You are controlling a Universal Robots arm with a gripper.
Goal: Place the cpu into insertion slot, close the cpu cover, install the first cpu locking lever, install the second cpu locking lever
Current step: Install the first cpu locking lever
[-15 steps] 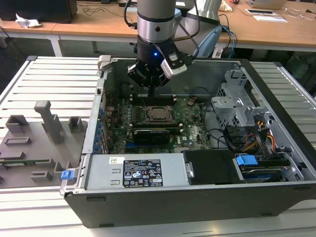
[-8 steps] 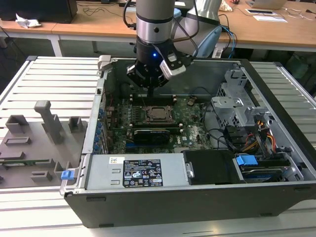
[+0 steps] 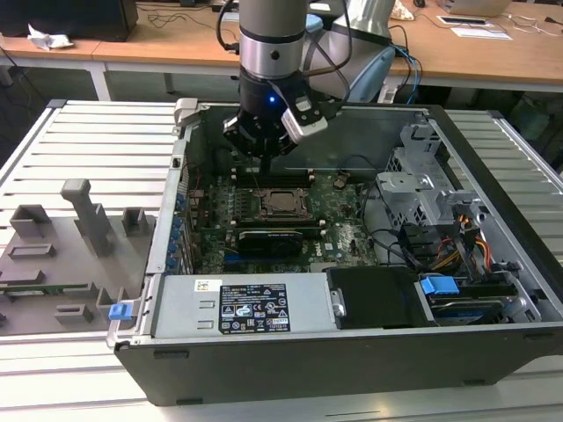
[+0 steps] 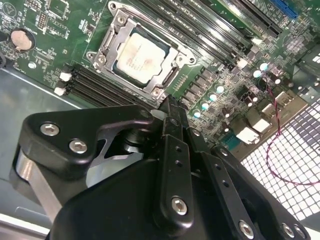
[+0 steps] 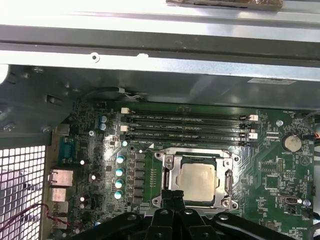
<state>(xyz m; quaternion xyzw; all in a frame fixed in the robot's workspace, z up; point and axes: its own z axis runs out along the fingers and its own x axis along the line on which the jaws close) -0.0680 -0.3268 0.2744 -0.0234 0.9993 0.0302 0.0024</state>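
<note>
Small flat square cpu (image 4: 142, 57) with pale silver-grey metal top lies seated in socket on green motherboard (image 5: 280, 175). Thin silvery metal cpu cover (image 4: 107, 47) lies down around it. Black pincer (image 4: 170, 102) hovers near socket edge, fingers pressed together, holding nothing. Chip judged light, stiff, fragile: take by edges only.

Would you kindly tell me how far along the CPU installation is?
Done: the pale silver square cpu sits in its socket, and the thin silvery metal cpu cover lies closed around it. In hand: the black gripper, shut, is at the socket's edge. Left: the locking levers; I cannot tell whether either is latched.
</note>
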